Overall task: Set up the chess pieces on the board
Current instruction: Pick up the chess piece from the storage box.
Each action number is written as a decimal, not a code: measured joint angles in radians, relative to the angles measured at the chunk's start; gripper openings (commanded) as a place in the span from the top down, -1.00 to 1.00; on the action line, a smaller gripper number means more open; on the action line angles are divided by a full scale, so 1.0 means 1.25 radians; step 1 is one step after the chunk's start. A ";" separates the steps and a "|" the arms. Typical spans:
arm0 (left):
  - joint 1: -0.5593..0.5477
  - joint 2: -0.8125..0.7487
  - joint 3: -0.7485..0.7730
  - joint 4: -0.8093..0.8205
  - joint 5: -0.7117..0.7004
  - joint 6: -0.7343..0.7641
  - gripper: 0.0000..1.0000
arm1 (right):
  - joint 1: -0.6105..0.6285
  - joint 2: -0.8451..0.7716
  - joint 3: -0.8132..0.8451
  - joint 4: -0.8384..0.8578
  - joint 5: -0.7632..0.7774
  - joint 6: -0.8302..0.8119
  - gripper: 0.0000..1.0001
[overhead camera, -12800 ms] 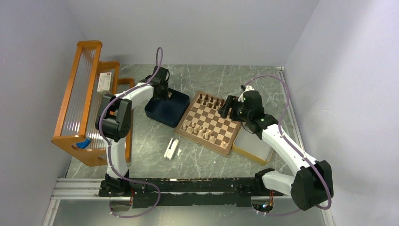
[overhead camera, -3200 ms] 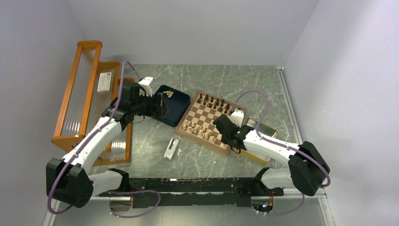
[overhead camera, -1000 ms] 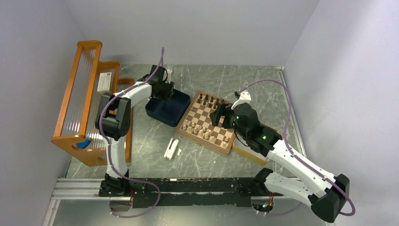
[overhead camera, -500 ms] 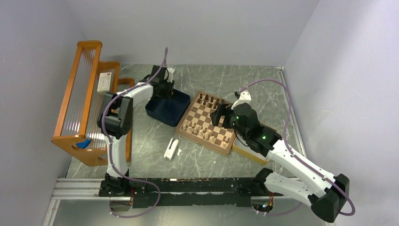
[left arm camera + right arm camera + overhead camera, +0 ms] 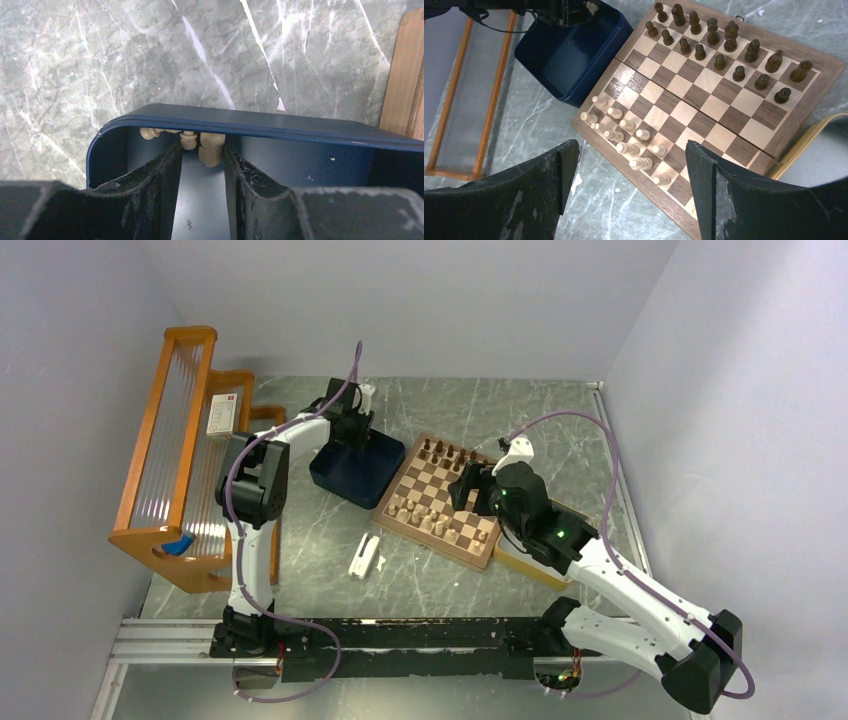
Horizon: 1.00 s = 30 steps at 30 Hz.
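Looking at the board [image 5: 694,117] first: the dark pieces [image 5: 720,61] stand in two full rows along the far side, so that half looks done to me. The pale pieces [image 5: 626,124] on the near side are the unfinished bit. Roughly a dozen are on the board, bunched unevenly toward the end by the tray rather than in two tidy rows, and a couple might be tipped over, hard to say.

A few loose pale pieces [image 5: 210,150] sit against the far wall of the dark blue tray [image 5: 250,122], which is just beside the board on the desk [image 5: 100,60]. My left tool [image 5: 202,149] is down inside that tray with its fingers narrowed around two of them. Whether it's actually clamped on one, I can't tell. My right tool [image 5: 630,145] hangs above the board, spread wide, nothing in it.

My guess: dark side finished, pale side mostly there. What's left is fetching the tray pieces and straightening those rows.
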 measured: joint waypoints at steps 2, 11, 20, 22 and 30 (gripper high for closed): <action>0.000 0.000 0.000 0.000 -0.001 0.000 0.22 | 0.000 0.000 0.000 0.001 0.002 -0.001 -0.64; -0.019 0.000 0.000 0.001 -0.025 0.011 0.49 | 0.000 0.004 0.000 0.001 0.003 -0.002 -0.65; -0.035 -0.002 0.000 0.000 -0.044 0.011 0.58 | 0.000 0.004 0.000 0.002 -0.005 -0.001 -0.65; -0.036 -0.004 -0.001 0.000 -0.048 0.011 0.48 | 0.000 0.003 -0.002 0.002 -0.006 -0.001 -0.65; -0.038 -0.005 -0.003 -0.016 -0.074 0.007 0.38 | 0.000 -0.015 -0.013 0.001 -0.006 0.002 -0.65</action>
